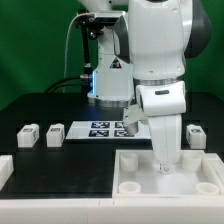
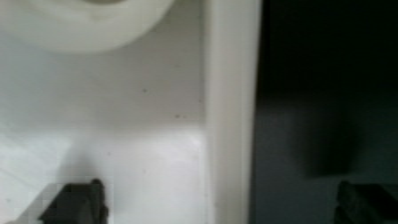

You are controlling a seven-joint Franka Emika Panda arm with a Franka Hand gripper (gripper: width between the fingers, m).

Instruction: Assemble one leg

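Three legs stand on the black table in the exterior view. Each is a small white block with a square marker: two at the left [image 1: 27, 133] [image 1: 54, 131] and one at the right [image 1: 196, 135]. My gripper [image 1: 163, 166] is low over the large white tray part [image 1: 190, 186], far from all three legs. In the wrist view my gripper [image 2: 219, 203] is open. Its dark fingertips [image 2: 75, 201] stand wide apart on either side of the tray's raised rim [image 2: 228, 110], one over the tray floor and one over the table. No leg shows in the wrist view.
The marker board [image 1: 100, 128] lies behind the tray, in front of the arm's base. Another white part [image 1: 5, 170] sits at the exterior view's left edge. The tray floor has a round socket [image 2: 111, 18] near the rim.
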